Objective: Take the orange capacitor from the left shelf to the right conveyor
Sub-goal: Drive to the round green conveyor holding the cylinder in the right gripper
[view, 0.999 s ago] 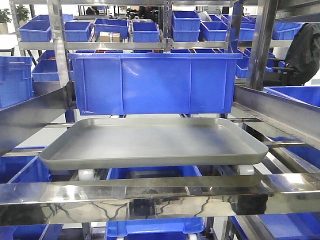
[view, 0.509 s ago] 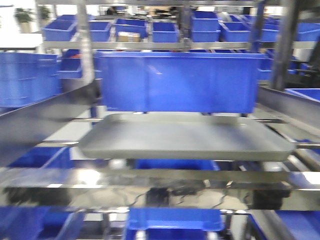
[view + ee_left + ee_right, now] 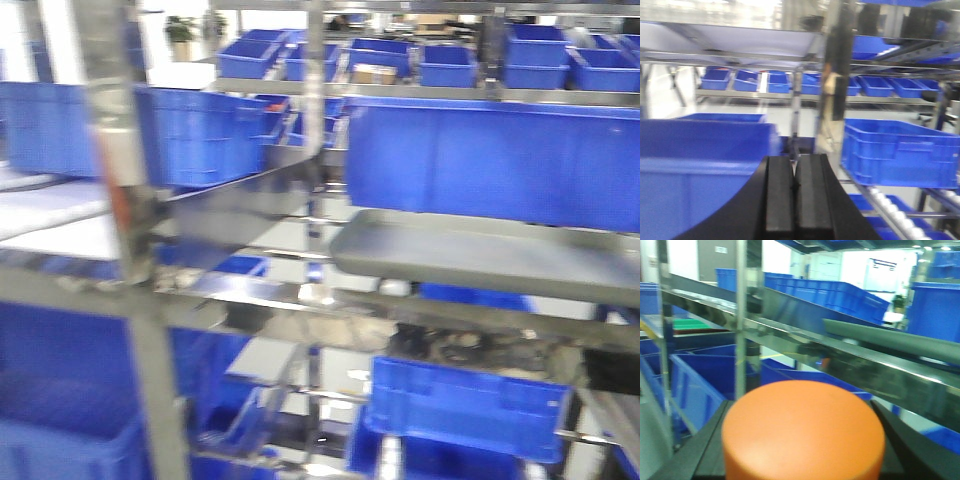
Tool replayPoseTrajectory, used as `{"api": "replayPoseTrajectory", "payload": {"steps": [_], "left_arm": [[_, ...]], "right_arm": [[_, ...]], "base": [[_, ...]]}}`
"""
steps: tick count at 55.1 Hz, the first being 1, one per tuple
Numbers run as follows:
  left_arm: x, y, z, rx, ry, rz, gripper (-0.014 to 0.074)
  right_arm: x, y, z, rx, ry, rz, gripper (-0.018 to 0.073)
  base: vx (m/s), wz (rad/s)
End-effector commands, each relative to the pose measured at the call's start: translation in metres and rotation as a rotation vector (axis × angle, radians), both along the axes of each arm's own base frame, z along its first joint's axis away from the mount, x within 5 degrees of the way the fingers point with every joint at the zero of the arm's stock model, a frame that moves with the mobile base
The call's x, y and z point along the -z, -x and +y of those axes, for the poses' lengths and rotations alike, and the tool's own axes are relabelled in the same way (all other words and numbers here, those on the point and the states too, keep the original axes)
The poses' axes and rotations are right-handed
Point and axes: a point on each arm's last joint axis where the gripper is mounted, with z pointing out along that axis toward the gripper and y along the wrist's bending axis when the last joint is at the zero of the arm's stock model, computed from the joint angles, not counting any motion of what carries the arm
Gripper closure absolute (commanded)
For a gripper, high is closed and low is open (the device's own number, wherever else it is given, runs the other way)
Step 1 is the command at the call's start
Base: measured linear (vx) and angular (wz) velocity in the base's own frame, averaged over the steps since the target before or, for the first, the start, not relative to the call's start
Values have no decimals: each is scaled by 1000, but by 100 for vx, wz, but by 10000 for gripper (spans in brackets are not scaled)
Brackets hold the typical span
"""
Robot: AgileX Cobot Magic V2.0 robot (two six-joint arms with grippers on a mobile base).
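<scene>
Metal tray (image 3: 480, 255) shifted right; orange capacitor (image 3: 802, 435) rounded.

The left claw (image 3: 795, 167) was matte black throughout. It had two flat, rectangular fingers (image 3: 779, 197) with straight edges and squared tips, divided by a thin seam. Below them a smooth black shell flared outward in a broad curve on either side. Of the right claw (image 3: 802, 422) only dark, blurred slivers showed: one flat grey-black finger (image 3: 705, 452) low at the left and a matching sloped one at the right, both too soft in focus for finer detail.
</scene>
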Motion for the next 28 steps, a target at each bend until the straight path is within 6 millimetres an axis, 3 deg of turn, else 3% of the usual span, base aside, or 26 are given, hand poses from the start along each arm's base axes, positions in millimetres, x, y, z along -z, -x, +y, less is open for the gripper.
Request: {"api": "replayPoseTrajectory", "payload": {"steps": [1, 28], "left_arm": [[-18, 3, 1, 5, 37, -110, 603], [-18, 3, 1, 5, 37, -110, 603]], "right_arm": [[-17, 1, -1, 5, -60, -93, 567], [-17, 1, -1, 5, -60, -93, 567]], "base": [[-10, 39], [-12, 51]]}}
